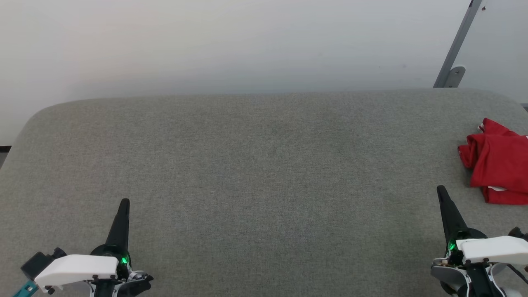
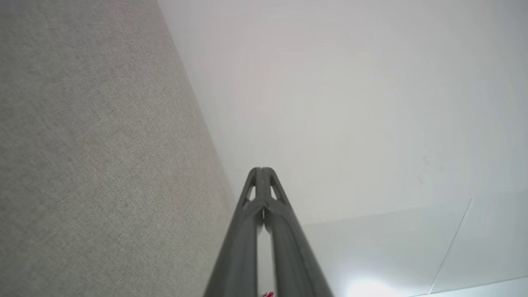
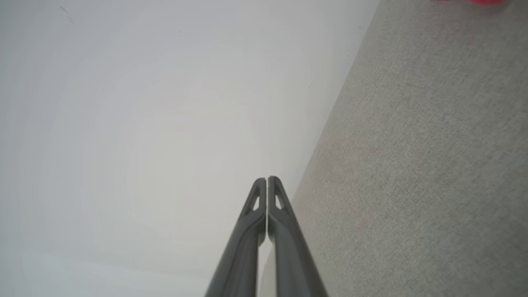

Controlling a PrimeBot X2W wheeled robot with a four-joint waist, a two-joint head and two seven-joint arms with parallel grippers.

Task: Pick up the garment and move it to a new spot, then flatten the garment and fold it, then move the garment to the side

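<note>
Shirt [image 1: 499,165] sat in a loose, sloppy fold way out at 3 o'clock on the surface [image 1: 264,165], left claw [image 1: 123,205] at 7 and right claw [image 1: 441,190] at 5 both pinched closed and empty, so I'd guess the job was basically done.
</note>
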